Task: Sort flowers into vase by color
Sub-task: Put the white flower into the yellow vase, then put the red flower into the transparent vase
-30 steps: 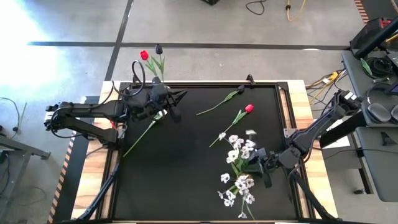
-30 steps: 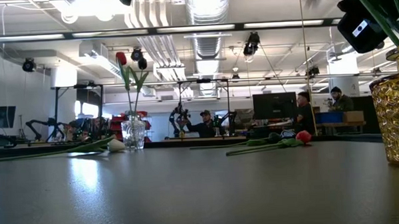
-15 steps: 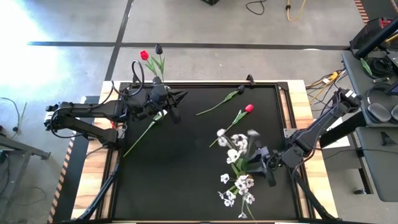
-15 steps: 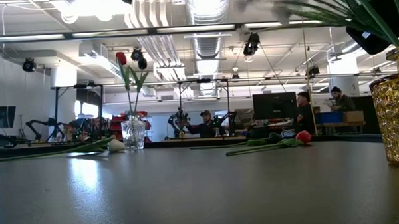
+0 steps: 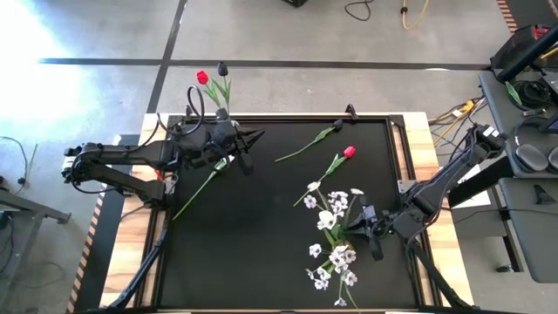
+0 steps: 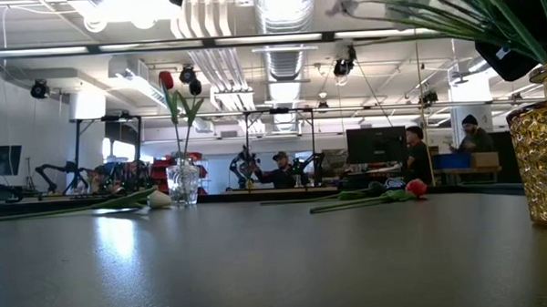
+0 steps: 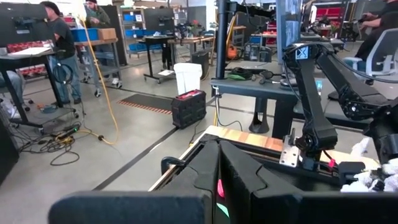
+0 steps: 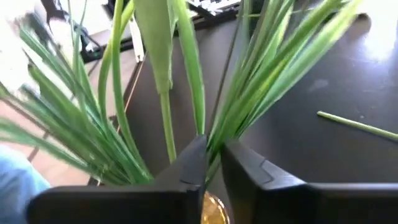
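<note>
A clear glass vase [image 6: 183,182] at the table's far left holds a red tulip [image 5: 202,77] and a dark tulip [image 5: 222,68]. A white tulip [image 5: 202,183], a dark flower [image 5: 307,145] and a red tulip [image 5: 349,152] lie flat on the black mat. Sprays of small white blossoms [image 5: 336,209] stand in a gold vase [image 6: 542,162] at the near right. My right gripper [image 8: 212,155] is above this vase, shut on green stems. My left gripper [image 5: 255,135] hangs shut near the clear vase with nothing in it. My right gripper pinches thin green stems [image 8: 210,138] of the white blossom spray between its two fingers, just above the gold vase's mouth [image 8: 211,208]. It reaches in from the table's right side. The stems and leaves fan out past the fingers; their lower ends are hidden behind the fingers.
The mat [image 5: 261,244] has a raised dark frame, with wooden table edges on both sides. More white blossoms [image 5: 336,262] show toward the near edge. People and benches stand in the room beyond the far edge.
The white blossoms over the gold vase have swung and spread apart, one head now farther left and one farther right. In the low view the green leaves have swept in from the right across the top. My right gripper has stayed near the vase.
</note>
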### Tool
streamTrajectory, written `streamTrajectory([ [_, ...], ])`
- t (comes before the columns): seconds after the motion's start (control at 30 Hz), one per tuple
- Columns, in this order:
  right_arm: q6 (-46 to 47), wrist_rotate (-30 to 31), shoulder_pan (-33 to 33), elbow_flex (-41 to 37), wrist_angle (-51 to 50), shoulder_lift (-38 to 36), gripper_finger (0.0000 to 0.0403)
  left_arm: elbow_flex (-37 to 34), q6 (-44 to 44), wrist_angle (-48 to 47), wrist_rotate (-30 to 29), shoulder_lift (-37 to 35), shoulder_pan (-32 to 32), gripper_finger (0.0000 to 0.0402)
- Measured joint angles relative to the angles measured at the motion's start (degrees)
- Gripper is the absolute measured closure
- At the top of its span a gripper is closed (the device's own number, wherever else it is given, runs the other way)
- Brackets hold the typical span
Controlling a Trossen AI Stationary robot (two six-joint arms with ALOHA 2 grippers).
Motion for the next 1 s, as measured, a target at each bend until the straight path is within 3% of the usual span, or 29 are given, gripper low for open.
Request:
streamTrajectory([
  [0.1,-1.0,0.2,1.3,0.0,0.3,1.4,0.0390,0.0,0.0,-0.4,0.5,0.0,0.0,0.0402],
  [0.57,-3.5,1.9,5.1,2.5,-1.5,8.5,0.0385,0.0,0.0,-1.0,0.5,0.0,0.0,0.0402],
  [0.73,-2.6,1.6,5.1,6.1,-6.5,10.0,0.0339,0.0,0.0,-1.3,0.5,0.0,0.0,0.0402],
  [1.0,5.9,-0.2,6.6,19.6,-35.5,9.6,0.0238,1.7,-3.4,-3.9,1.1,0.2,1.2,0.0402],
])
